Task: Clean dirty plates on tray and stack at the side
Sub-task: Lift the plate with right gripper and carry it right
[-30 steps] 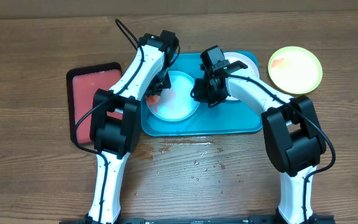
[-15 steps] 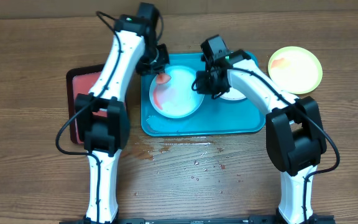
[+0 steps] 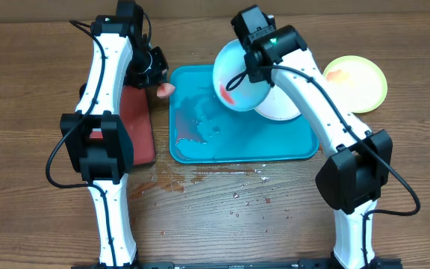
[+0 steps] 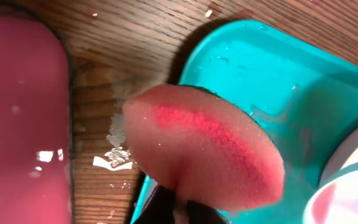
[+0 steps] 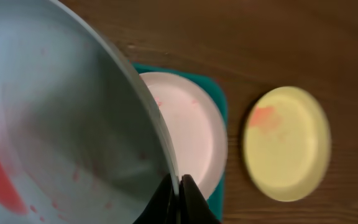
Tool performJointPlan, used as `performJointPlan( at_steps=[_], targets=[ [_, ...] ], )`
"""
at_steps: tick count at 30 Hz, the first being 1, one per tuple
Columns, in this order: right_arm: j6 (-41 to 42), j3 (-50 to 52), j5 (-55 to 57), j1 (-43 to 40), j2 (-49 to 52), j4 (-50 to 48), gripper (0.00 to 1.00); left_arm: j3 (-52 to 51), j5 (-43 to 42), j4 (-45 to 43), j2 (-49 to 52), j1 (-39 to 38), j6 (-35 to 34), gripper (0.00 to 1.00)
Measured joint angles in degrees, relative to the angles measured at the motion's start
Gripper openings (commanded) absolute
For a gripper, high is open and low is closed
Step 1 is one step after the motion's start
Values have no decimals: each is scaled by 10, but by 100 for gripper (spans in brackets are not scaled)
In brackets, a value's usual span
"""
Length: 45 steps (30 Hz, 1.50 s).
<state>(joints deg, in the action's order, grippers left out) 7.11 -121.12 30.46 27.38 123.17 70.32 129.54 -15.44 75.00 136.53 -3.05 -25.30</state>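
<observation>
**Blue plate up in the air, sponge off to the side**

The brown wooden table [image 3: 36,75] lies under both tools.

The big blue tray [image 3: 237,158] sits on it, between the two tools. Its floor is wet, and there is a little red mess near its left side.

The red tray [image 3: 139,127] with the black rim lies right under the left arm. It is just to the outer side of the left tool [image 4: 178,208]. It looks wet and shiny.

The right tool [image 5: 179,193] is clenched on the rim of the pale blue plate [image 3: 237,75]. The tool holds this plate up over the far part of the blue tray. The plate is tipped on its side, and a red smear shows inside it.

The white plate [image 3: 282,108] lies in the blue tray, below the right tool. The blue plate hides part of it from above.

The yellow-green plate [image 3: 355,82] lies on the table, off the tray, on the outer side of the right tool. It has an orange-red smear near one edge.

The left tool is closed tight on a pink sponge [image 4: 204,146]. The sponge sticks out past the tool's tips and has a red streak across it. It hangs over the far left corner of the blue tray, in the gap next to the red tray.

Small water drops [image 3: 234,196] and a reddish wet patch lie on the table in front of the blue tray, well away from both tools.
</observation>
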Motion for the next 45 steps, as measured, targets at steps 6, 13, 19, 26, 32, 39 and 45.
performJointPlan(
  at_steps=[6,13,19,26,32,39,45],
  targets=[
    [-48,-3,162,50,0,3,4,0,-10,-5,0,-15,14,4],
    [-92,-3,283,113,0,-5,4,0,-14,-14,0,-34,18,4],
    [-104,-3,315,134,0,-12,4,0,-16,-15,0,-45,18,4],
    [-106,-3,327,131,0,-12,4,0,-16,-15,0,-45,18,4],
    [-105,-3,329,132,0,-13,4,0,-16,-15,0,-45,18,4],
    [-99,-2,171,114,0,-48,4,0,-16,-14,0,-45,18,4],
    [-87,0,117,68,0,-42,4,0,-16,-8,0,-45,18,4]
  ],
)
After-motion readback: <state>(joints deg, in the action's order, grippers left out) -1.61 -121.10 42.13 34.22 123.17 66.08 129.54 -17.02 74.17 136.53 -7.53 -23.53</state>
